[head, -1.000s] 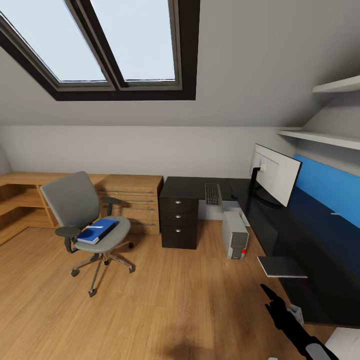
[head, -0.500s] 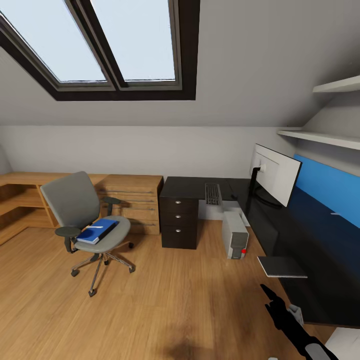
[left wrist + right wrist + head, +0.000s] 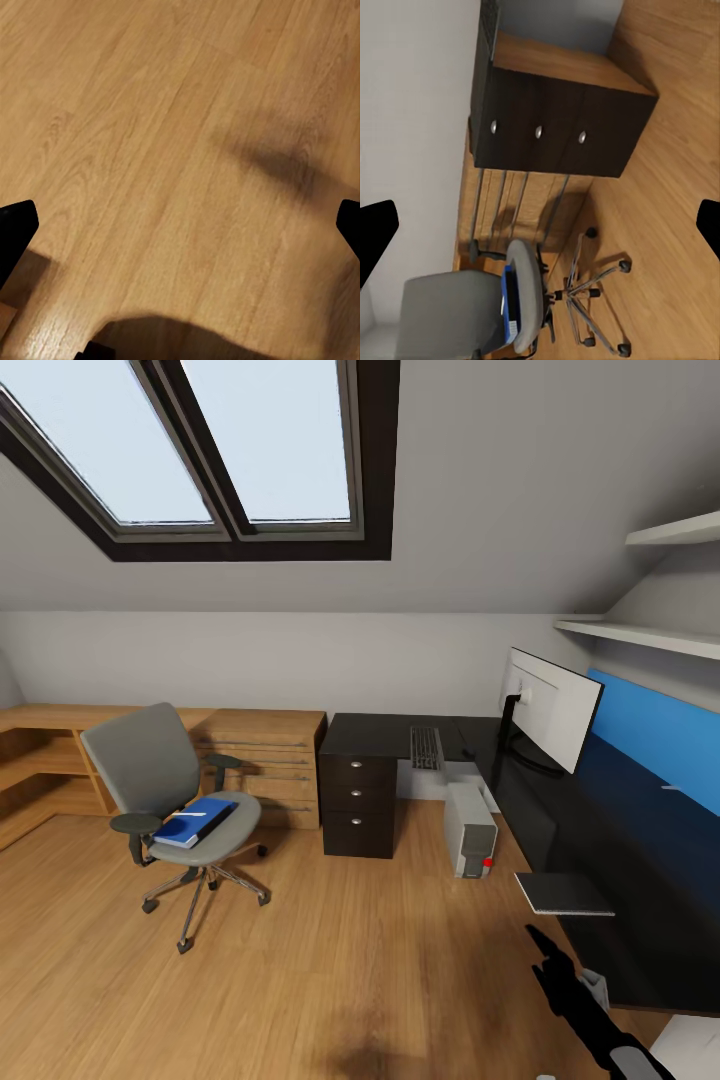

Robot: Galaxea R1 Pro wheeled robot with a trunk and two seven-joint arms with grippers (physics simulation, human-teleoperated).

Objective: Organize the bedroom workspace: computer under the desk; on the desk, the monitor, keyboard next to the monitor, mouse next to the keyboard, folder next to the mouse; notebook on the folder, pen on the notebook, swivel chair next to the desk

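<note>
Head view: The desk (image 3: 600,810) is seen along the right wall, its three-drawer unit (image 3: 357,805) at the far-left end. The monitor (image 3: 552,710) is stood on the desk top, white back turned toward the camera. The keyboard (image 3: 426,748) is laid on the desk just left of the monitor's stand. The computer (image 3: 470,830) is stood on the floor beside the drawer unit, at the desk's edge rather than fully beneath it. A flat grey pad (image 3: 562,893) is seen at the desk's near edge. The swivel chair (image 3: 175,810) is placed well apart from the desk, in front of the oak chest (image 3: 265,755). The folder (image 3: 196,822) is laid on the seat, with something white on top of it, too small to be identified. The right arm (image 3: 575,1000) is seen at the lower right; the state of its claw cannot be told here.

Right wrist view: The drawer unit's three knobs, the chair's star base (image 3: 592,289) and the folder (image 3: 512,304) edge-on upon the seat are shown. The right gripper (image 3: 540,232) is recorded as spread wide, its fingertips (image 3: 376,232) at opposite frame edges, nothing between them.

Left wrist view: Bare wooden floor (image 3: 165,150) is shown. The left gripper (image 3: 180,236) is likewise spread wide and empty.
</note>
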